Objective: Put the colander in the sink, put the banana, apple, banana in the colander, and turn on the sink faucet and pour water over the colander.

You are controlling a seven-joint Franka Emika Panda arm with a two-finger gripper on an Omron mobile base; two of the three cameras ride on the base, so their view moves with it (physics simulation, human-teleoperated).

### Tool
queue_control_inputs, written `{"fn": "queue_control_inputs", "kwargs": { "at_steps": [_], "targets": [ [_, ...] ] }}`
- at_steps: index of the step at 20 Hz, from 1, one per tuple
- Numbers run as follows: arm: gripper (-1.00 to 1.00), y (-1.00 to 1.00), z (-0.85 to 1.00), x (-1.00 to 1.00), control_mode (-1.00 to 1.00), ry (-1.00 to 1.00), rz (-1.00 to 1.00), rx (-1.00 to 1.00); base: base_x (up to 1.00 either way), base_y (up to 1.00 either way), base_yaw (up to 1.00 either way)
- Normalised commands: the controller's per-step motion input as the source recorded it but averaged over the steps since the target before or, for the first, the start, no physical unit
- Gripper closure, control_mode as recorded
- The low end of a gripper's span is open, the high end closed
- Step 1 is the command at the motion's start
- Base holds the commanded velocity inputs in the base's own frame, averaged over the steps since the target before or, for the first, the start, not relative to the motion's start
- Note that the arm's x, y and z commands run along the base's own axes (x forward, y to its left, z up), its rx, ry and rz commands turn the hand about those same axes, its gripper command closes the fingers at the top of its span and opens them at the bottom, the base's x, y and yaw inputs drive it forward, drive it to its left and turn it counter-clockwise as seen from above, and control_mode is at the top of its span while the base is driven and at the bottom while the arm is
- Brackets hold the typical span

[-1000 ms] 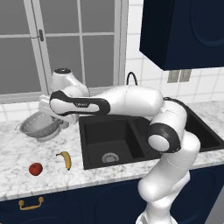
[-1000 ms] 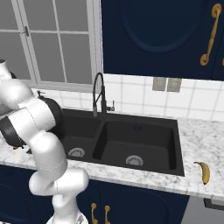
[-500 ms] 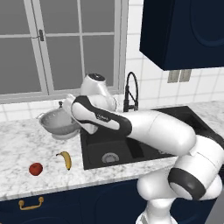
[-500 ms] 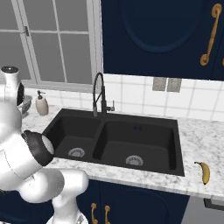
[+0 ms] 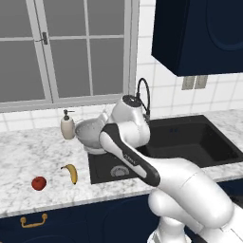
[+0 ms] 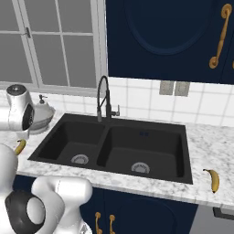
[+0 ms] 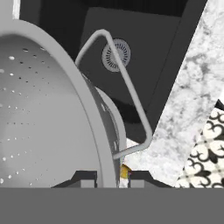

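Far left on the marbled desk (image 5: 28, 152), a small red apple (image 5: 39, 183) sits near the front edge, and just to its right lies a yellow banana (image 5: 70, 172), the two close but not touching. Behind them, against the tiled wall under the window, stands a beige soap bottle (image 5: 68, 126).

Next comes the colander (image 5: 89, 135), tilted and held up off the desk at the left rim of the sink (image 5: 190, 137), right beside the soap bottle. The gripper (image 7: 112, 177) is pinched tight on the colander's rim: in the hand view its two dark fingertips (image 7: 85, 177) sit on either side of the thin metal wall, with the dotted inside of the bowl spread to the left and one wire side handle looping out over the left basin. That basin's round steel drain (image 7: 116, 55) shows below the handle.

The white arm curls up from the lower right of the left base view and hides much of the left basin. Behind the arm's head rises the black sink faucet (image 6: 104, 98), arched over the divider between the two basins; I see no stream from it. The right basin lies open beyond. Far right on the desk, past the sink, rests a second banana (image 6: 212, 179), near the front edge.
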Motion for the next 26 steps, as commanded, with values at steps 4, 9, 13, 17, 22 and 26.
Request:
{"fn": "queue_control_inputs", "kwargs": {
  "at_steps": [4,9,13,17,22,26],
  "targets": [
    [1.00,-0.67,0.00,0.23,-1.00,0.22,-0.34,0.00,0.00,0.00,0.00],
    [1.00,-0.40,-0.13,0.66,-1.00,0.30,-0.25,-0.03,0.00,0.00,0.00],
    [1.00,-0.20,-0.24,0.89,-1.00,0.27,-0.12,-0.01,0.00,0.00,0.00],
    [1.00,0.21,-0.48,0.71,-1.00,0.05,-0.07,-0.17,0.00,0.00,0.00],
    [1.00,0.17,-0.49,0.47,-1.00,0.00,-0.13,-0.23,0.00,0.00,0.00],
    [1.00,0.00,-0.46,0.30,-1.00,0.01,-0.18,-0.17,0.00,0.00,0.00]
  ]
}}
